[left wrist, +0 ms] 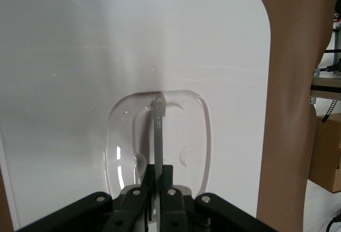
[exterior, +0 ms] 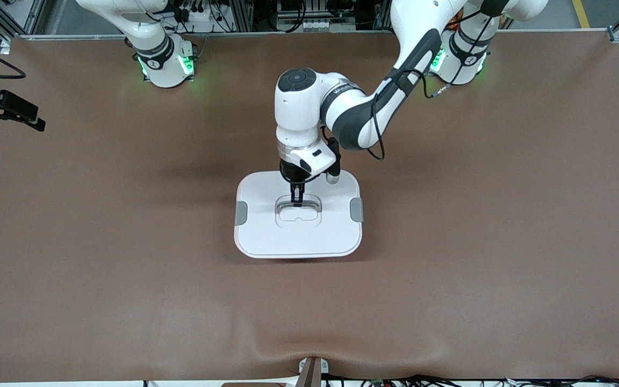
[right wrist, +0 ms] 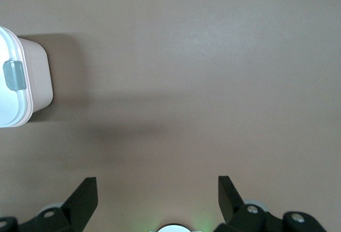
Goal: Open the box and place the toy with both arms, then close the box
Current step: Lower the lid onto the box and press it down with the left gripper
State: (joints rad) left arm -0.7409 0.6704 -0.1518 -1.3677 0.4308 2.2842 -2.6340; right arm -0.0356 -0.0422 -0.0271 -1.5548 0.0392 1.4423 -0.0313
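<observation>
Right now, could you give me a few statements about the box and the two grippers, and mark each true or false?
1. The lid sits on the box. True.
2. The left gripper is shut on the lid's handle. True.
3. The toy lies beside the box. False: no toy shows in any view.
4. The right gripper is shut on a clip. False: it is open above bare table.
5. Both grey clips show at the lid's ends. True.

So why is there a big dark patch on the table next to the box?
In the right wrist view it is shadow, cast on the brown table beside the box. In the left wrist view the white lid shows faint glare streaks; the left end effector looks slightly blurred.
</observation>
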